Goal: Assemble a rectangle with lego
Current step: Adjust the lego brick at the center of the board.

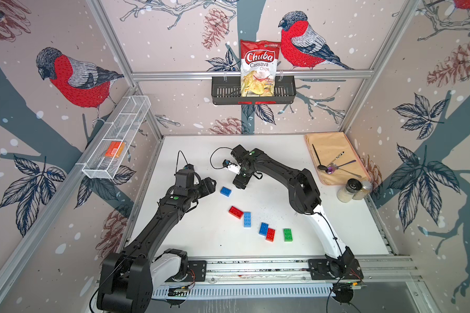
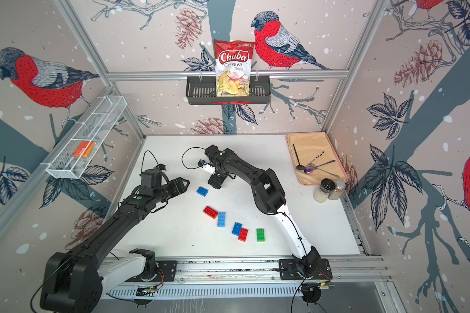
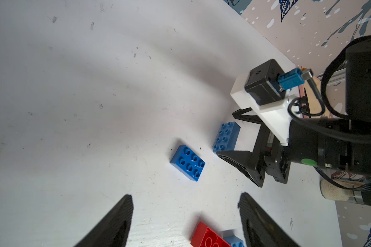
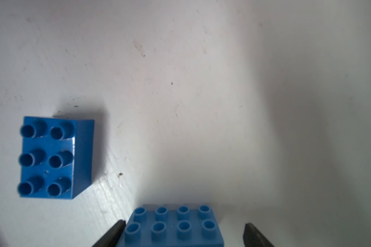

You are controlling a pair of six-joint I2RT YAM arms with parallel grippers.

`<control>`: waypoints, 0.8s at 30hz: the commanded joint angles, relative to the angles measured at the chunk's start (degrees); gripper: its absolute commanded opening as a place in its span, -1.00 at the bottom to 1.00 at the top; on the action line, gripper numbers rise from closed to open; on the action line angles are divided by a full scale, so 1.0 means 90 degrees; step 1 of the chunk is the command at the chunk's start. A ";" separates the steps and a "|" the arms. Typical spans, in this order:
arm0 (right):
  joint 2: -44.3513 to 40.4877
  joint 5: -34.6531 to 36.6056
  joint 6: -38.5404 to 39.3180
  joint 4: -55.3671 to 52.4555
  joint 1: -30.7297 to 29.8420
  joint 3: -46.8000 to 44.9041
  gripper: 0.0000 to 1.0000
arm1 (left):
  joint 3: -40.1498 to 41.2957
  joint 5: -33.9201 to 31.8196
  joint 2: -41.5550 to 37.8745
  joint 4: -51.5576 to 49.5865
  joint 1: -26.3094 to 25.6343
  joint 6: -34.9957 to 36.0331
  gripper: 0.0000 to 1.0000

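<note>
Two black robot arms work over a white table (image 1: 337,230) w/ lego bricks scattered on it. The R gripper (image 3: 225,133) is down at table level, its jaws straddling an eight-stud light blue brick (image 4: 174,222). In the R wrist view the brick's long axis runs finger to finger, so the pads face its short ends. One fingertip (image 4: 118,228) sits at or just off one end; can't tell if it touches. The opposite one stands clearly apart, w/ bare table btwn. So the jaws are open and nothing is gripped yet. The gripper hides this brick in both top views. Just beside it, btwn the two grippers, a six-stud darker blue brick (image 1: 225,191) lies flat, studs up. The L gripper (image 3: 185,194) hangs above the table, jaws wide and empty, pointing at that darker brick. Nearer the robot's base, a red brick (image 1: 235,212) meets a second light blue brick (image 1: 247,219). A mid-blue brick (image 1: 263,229) sits against a second red brick (image 1: 270,234), w/ a green brick (image 1: 287,234) near them. Likely next, the R jaws close. The brick sits off-centre, so it may slide first.
</note>
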State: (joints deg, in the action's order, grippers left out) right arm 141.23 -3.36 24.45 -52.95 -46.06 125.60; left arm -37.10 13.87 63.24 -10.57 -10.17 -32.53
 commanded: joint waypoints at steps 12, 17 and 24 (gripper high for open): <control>-0.0028 -0.0245 -0.0318 -0.0135 0.0040 0.0107 0.52 | -0.0059 -0.0139 0.0024 0.0082 0.0037 0.0118 0.56; -0.0096 -0.0035 -0.0406 -0.0072 0.0022 0.0063 0.67 | -0.0058 -0.0116 0.0043 0.0071 0.0037 0.0139 0.56; -0.0097 0.0060 -0.0497 -0.0008 -0.0041 -0.0199 0.67 | -0.0077 -0.0096 0.0097 0.0091 0.0047 0.0151 0.56</control>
State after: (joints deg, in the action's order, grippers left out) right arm 140.88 -3.40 20.99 -52.95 -46.22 124.42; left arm -37.28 13.28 63.90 -10.61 -9.91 -32.38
